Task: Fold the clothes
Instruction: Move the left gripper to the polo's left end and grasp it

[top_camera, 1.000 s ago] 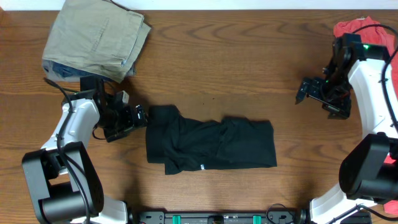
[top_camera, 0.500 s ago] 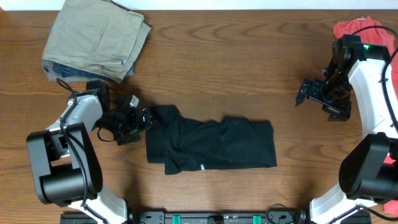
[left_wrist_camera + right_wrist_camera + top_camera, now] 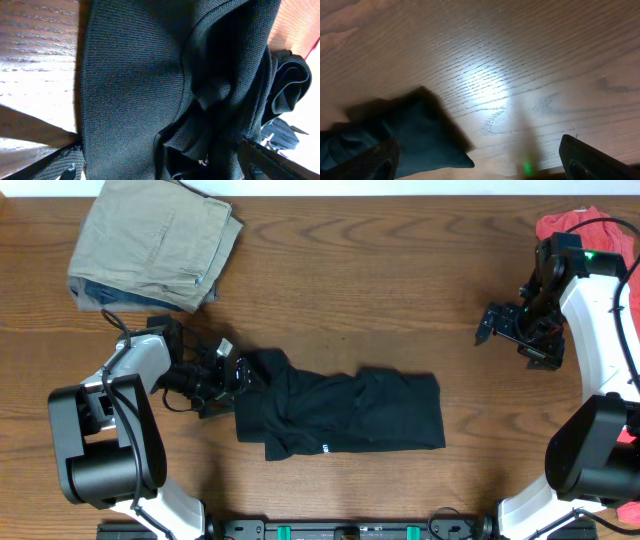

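Table [image 3: 350, 290] first: brown wood, and we see only part of it from overhead. Black shirt [image 3: 340, 412] lies on it below centre as a rumpled wide band, with its left end bunched up. Khaki folded pile [image 3: 155, 240] sits at the far left corner on top of something blue-grey, well apart from the shirt. Red garment [image 3: 590, 225] is at the far right corner, partly behind the right arm. Left gripper [image 3: 234, 372] touches the shirt's left end. In the wrist view we see both fingers wide apart, with knit fabric filling the gap (not pinched, as far as we can see). Right gripper [image 3: 488, 324] hangs over bare wood near the right edge, fingers apart, holding nothing. Small white mark [image 3: 325, 446] shows on the shirt's near hem.
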You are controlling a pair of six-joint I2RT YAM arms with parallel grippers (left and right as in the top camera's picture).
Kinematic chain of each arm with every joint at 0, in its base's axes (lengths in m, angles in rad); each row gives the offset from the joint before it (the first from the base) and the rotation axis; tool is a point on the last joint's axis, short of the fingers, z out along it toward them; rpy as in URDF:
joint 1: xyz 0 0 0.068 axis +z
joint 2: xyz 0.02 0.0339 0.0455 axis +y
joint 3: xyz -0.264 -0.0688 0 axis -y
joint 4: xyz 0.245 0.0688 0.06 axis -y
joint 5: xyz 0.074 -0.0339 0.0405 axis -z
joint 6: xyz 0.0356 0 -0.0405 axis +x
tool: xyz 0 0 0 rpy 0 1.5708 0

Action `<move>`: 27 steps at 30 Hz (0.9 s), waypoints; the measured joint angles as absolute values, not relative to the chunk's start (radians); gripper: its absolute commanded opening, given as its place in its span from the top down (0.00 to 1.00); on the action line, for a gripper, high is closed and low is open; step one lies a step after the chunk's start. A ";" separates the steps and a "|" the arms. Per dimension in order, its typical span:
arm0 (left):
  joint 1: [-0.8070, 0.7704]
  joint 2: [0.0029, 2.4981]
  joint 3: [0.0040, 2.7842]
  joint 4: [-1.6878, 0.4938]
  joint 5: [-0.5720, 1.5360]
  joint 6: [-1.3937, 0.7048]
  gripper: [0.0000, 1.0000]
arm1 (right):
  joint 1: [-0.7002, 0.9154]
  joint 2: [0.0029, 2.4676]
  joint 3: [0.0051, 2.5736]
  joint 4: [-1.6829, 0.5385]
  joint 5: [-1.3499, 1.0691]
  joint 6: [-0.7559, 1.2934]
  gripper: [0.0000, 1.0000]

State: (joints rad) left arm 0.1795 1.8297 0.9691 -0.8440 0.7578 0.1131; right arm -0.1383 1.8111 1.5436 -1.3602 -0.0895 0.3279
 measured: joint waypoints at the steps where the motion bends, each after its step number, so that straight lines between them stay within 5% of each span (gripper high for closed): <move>1: 0.179 1.830 0.969 -0.845 0.758 0.113 0.02 | -0.138 1.811 1.544 -1.361 -0.089 0.328 0.01; 27: 0.181 1.846 0.940 -0.900 0.828 0.165 0.02 | -0.138 1.811 1.544 -1.360 -0.089 0.328 0.01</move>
State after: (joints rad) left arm 0.1810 1.8458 0.9401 -0.9001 0.8284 0.1654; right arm -0.1383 1.8111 1.5436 -1.3602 -0.0895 0.3283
